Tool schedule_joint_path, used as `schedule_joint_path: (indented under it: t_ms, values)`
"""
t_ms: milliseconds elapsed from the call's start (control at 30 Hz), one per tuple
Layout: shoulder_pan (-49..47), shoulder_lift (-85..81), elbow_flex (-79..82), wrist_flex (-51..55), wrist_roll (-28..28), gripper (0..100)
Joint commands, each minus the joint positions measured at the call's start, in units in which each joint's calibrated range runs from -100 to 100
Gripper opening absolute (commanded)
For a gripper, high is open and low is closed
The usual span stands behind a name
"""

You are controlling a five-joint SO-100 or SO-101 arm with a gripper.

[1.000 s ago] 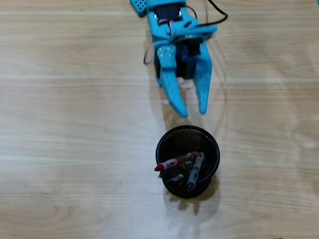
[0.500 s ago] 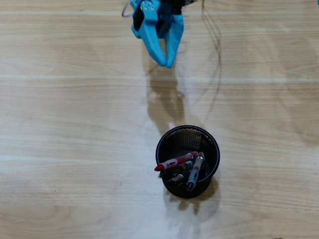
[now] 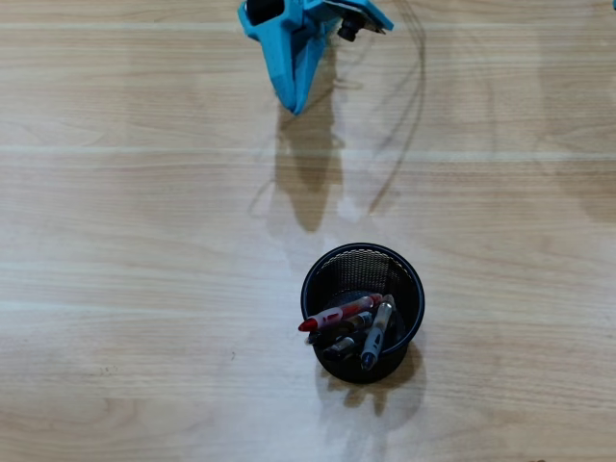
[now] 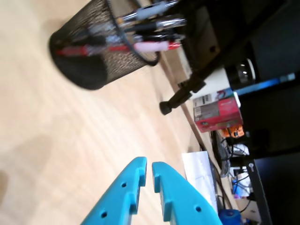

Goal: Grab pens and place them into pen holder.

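Observation:
The black wire-mesh pen holder [image 3: 362, 310] stands on the wooden table, below centre in the overhead view. Inside it lean a red and clear pen [image 3: 337, 314], a clear pen with a grey sleeve [image 3: 377, 333] and darker pens beneath. The wrist view shows the pen holder [image 4: 96, 44] at the upper left with the pens [image 4: 140, 35] sticking out of its mouth. My blue gripper [image 3: 295, 99] is at the top edge of the overhead view, well away from the holder. In the wrist view the gripper [image 4: 148, 164] is shut with nothing between its fingers.
Beyond the table's far edge the wrist view shows a red box [image 4: 216, 112] and dark equipment, and on the table a black stand foot [image 4: 180, 96] and white paper [image 4: 199, 164]. A thin cable [image 3: 414, 87] trails from the arm in the overhead view.
The gripper has drawn back from beside the pen holder to the top of the overhead view and has gone from open to shut. The pens and holder have not moved.

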Motion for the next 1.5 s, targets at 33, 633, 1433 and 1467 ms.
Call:
schedule_joint_path:
  t_ms: [33,633,1433,1467]
  values:
    - [0.8,-11.8,-1.3,17.2,4.2,2]
    - [2.1,-28.3,8.5,50.3,11.1,2]
    - [0.6,-28.4,11.8,49.5,12.9,2]
    - [0.6,-28.4,11.8,49.5,12.9,2]
